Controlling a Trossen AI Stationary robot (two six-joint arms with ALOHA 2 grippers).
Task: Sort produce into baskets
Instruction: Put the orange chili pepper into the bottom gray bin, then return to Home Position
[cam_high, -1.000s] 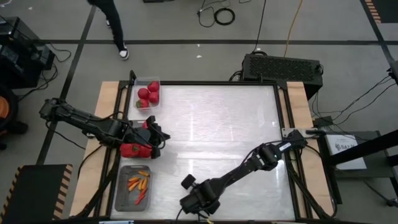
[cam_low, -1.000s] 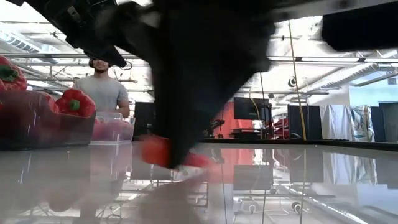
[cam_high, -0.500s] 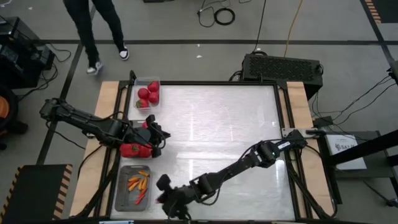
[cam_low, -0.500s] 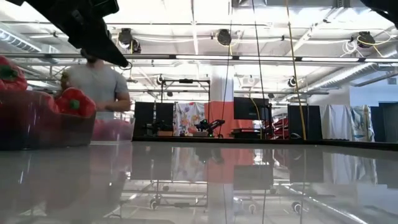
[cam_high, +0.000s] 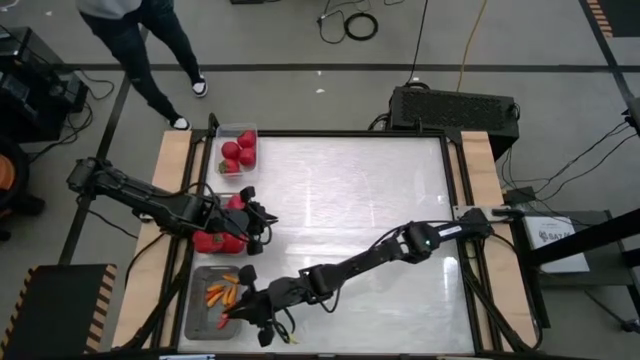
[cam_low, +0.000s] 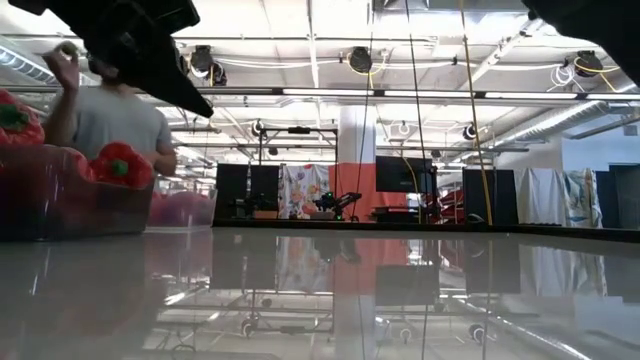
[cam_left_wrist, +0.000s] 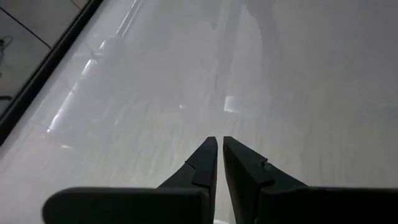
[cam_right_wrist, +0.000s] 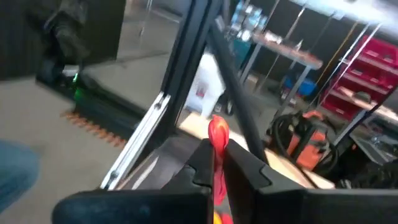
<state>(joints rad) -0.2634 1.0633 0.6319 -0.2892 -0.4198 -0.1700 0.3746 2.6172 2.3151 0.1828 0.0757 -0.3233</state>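
One slim orange-red chili (cam_right_wrist: 218, 134) in right gripper (cam_right_wrist: 219, 163).

A glossy white table (cam_high: 350, 200) edged with a black frame sits on a grey floor. Just past its far right corner lies a flat black box (cam_high: 455, 108) with a perforated top. Loose cables (cam_high: 350, 22) coil on the floor farther back. A person (cam_high: 135, 35) in dark trousers and white shoes stands near the table's far left corner, also visible in a grey shirt (cam_low: 115, 115) from table level.
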